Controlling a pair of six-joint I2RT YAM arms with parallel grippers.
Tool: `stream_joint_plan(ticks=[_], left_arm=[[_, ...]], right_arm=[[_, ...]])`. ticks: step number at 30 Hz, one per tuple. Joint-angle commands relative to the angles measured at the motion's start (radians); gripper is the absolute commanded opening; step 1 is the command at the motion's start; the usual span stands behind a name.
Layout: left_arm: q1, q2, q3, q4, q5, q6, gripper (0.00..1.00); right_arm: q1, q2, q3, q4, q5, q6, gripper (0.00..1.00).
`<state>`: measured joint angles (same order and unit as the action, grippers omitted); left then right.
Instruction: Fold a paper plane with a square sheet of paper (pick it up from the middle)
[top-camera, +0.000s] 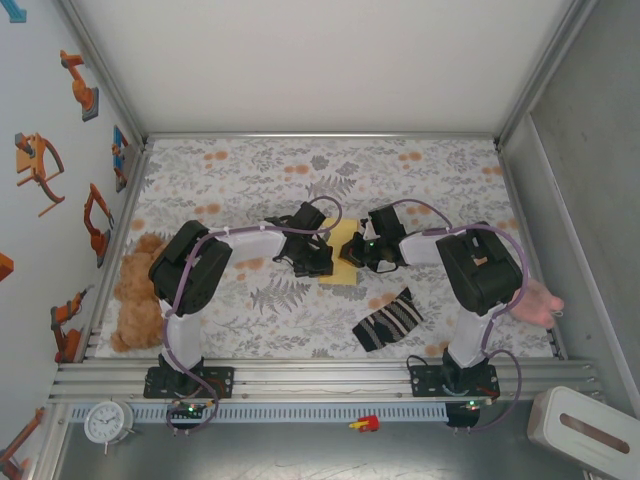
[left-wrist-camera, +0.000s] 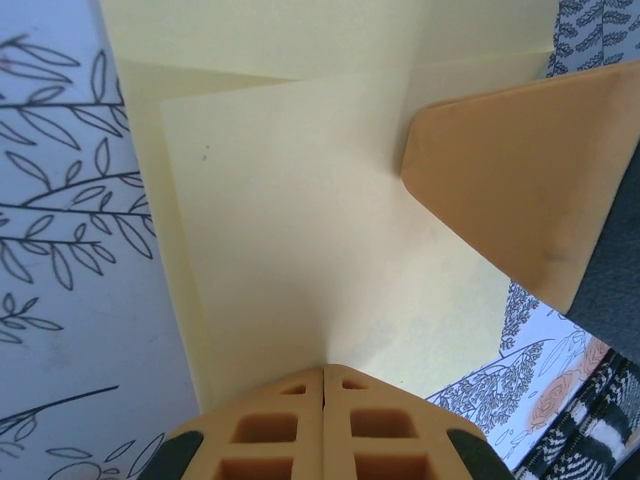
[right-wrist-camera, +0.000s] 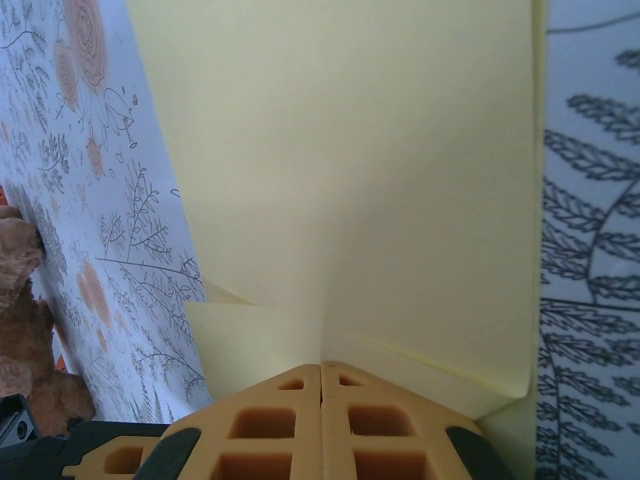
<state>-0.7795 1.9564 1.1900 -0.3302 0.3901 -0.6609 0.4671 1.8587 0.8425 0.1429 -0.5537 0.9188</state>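
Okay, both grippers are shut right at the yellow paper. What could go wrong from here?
1. The left gripper and right gripper meet the paper from opposite sides. Uneven pulls could tear or crumple it.
2. The folded flaps look slightly askew, so further creases may come out crooked.
3. The sock lies close by, and the right arm could snag it.

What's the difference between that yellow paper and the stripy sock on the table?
The square sheet of paper is plain pale yellow; the striped sock is banded black and white. The paper lies flat with folded layers, while the sock is soft and bent. The paper sits mid-table between the closed left end effector and right end effector; the sock lies apart, untouched. Both rest on the floral tablecloth.
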Motion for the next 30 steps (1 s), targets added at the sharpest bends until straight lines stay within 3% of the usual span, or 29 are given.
stream_joint_plan(ticks=[1, 12, 19, 24, 30], left_arm=[[0.011, 0.004, -0.015, -0.089, -0.008, 0.036, 0.03], [0.034, -0.059, -0.156, -0.092, 0.04, 0.053, 0.02], [0.051, -0.167, -0.194, -0.111, 0.003, 0.044, 0.02], [0.018, -0.235, -0.155, 0.018, 0.007, -0.035, 0.03], [-0.009, -0.137, -0.108, 0.125, -0.008, -0.107, 0.02]], right_arm=[[-0.004, 0.112, -0.063, -0.241, 0.192, -0.03, 0.0], [-0.004, 0.106, -0.068, -0.246, 0.193, -0.032, 0.0], [-0.004, 0.101, -0.065, -0.246, 0.188, -0.032, 0.0], [-0.004, 0.094, -0.068, -0.225, 0.172, -0.031, 0.0], [-0.004, 0.081, -0.057, -0.227, 0.169, -0.028, 0.0]])
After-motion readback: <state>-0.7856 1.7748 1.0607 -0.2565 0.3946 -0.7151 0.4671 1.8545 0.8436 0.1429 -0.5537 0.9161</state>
